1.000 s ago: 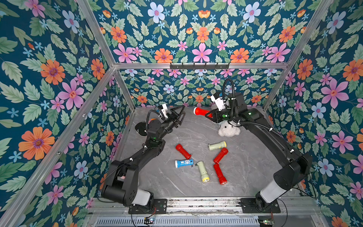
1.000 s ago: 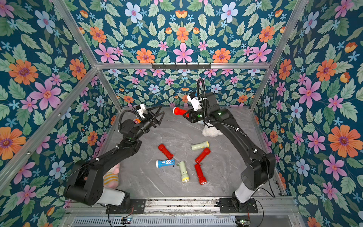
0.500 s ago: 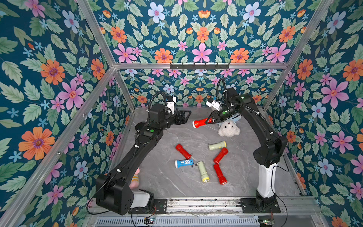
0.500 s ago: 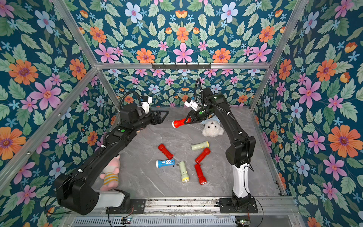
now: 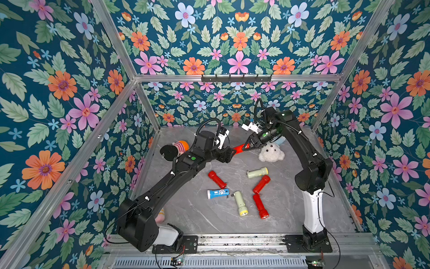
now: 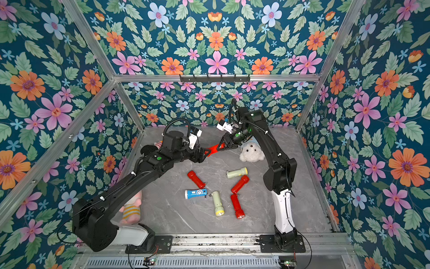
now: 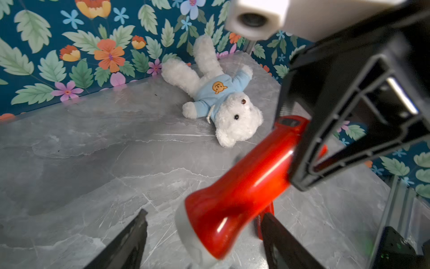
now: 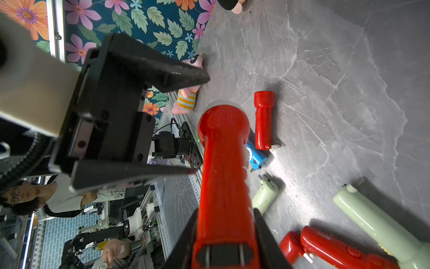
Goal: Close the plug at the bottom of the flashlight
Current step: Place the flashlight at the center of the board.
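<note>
A red flashlight (image 5: 239,148) (image 6: 213,149) hangs above the back of the table in both top views. My right gripper (image 5: 250,145) (image 8: 225,212) is shut on its handle (image 8: 223,163), close to the tail end. The wide lens head (image 7: 209,216) points at my left arm. My left gripper (image 5: 230,152) (image 7: 204,214) is open, its two fingers either side of the head; one finger (image 7: 137,223) stands well apart from it. A dark slot (image 7: 289,121) shows at the tail. I cannot tell how the plug stands.
Several flashlights lie on the marble table (image 5: 279,214): red ones (image 5: 216,179) (image 5: 261,184) (image 5: 260,206), a blue one (image 5: 218,193), pale green ones (image 5: 240,206) (image 5: 257,172). A white bear (image 5: 271,152) lies at the back right, a doll (image 5: 174,149) at the back left, a pink plush (image 6: 131,208) by the left base.
The right arm has lowered and tilted the red flashlight toward the left arm. The left gripper has swung in around the flashlight's head, its fingers narrowing slightly.
</note>
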Robot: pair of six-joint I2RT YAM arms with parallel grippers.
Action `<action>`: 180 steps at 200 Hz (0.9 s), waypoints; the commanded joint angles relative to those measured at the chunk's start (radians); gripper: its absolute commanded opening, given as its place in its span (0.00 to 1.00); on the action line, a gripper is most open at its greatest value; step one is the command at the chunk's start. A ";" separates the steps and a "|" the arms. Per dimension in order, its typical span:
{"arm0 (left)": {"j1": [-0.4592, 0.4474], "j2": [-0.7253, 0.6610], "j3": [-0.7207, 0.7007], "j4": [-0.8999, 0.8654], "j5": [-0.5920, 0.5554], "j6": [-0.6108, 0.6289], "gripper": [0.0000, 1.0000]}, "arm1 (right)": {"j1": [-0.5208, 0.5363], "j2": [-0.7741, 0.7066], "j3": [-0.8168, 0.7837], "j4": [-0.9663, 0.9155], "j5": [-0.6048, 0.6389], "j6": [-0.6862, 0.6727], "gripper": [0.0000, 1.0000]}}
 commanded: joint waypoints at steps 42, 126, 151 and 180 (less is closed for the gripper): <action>-0.118 0.059 0.042 -0.080 -0.106 0.121 0.81 | 0.020 0.011 -0.002 -0.042 -0.066 -0.039 0.00; -0.169 0.121 0.080 -0.156 -0.217 0.168 0.33 | 0.058 -0.015 -0.025 -0.041 -0.076 -0.061 0.00; -0.169 0.101 0.057 -0.132 -0.238 0.146 0.16 | 0.052 -0.004 -0.012 -0.044 -0.076 -0.054 0.00; -0.169 0.091 0.050 -0.104 -0.318 0.112 0.10 | 0.050 0.010 0.000 -0.036 -0.101 -0.045 0.08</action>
